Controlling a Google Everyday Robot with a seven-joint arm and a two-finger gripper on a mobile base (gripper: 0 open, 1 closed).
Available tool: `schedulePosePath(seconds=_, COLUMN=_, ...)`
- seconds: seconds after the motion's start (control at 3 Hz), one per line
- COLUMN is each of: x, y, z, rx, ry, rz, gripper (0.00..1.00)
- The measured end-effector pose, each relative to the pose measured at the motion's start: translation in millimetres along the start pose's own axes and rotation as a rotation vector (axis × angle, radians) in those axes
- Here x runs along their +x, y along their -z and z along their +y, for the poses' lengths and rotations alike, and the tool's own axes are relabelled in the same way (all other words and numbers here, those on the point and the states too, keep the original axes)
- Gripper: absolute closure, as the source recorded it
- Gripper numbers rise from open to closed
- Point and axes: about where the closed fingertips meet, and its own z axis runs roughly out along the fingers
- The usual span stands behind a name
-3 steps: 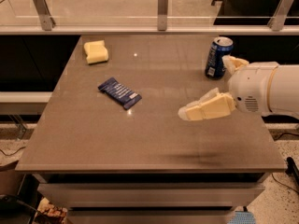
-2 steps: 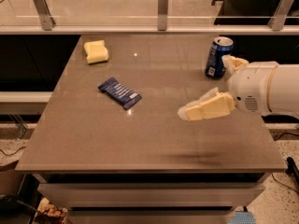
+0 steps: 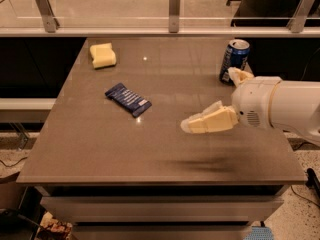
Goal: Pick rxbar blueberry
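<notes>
My hand (image 3: 199, 124) hangs above the right half of the tabletop (image 3: 95, 146), its cream tip pointing left, with my white arm (image 3: 282, 104) coming in behind it from the right edge. My hand is open. Below it a soft dark shadow (image 3: 200, 164) lies on the brown surface near the front edge.

The rxbar blueberry (image 3: 128, 99) lies flat on the tabletop to the left of my hand and a little farther back, well apart from it. Its navy wrapper is turned at a slant, with the paler end toward the front right.

Behind my arm, a blue soda can (image 3: 234, 60) stands upright near the right rear corner. A yellow sponge (image 3: 103, 55) sits at the left rear, apart from the bar. A glass rail with metal posts (image 3: 174, 9) runs along the back.
</notes>
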Motion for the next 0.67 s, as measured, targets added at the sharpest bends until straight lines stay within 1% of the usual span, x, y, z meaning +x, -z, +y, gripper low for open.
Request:
schedulePosePath(seconds=0.33, x=3, y=-15, z=6, rx=-0.008, ry=0.000, rz=-0.016, gripper=0.00)
schedulePosePath(seconds=0.67, x=6, y=-35, z=17, rx=-0.036, ry=0.004, rz=-0.024, gripper=0.00)
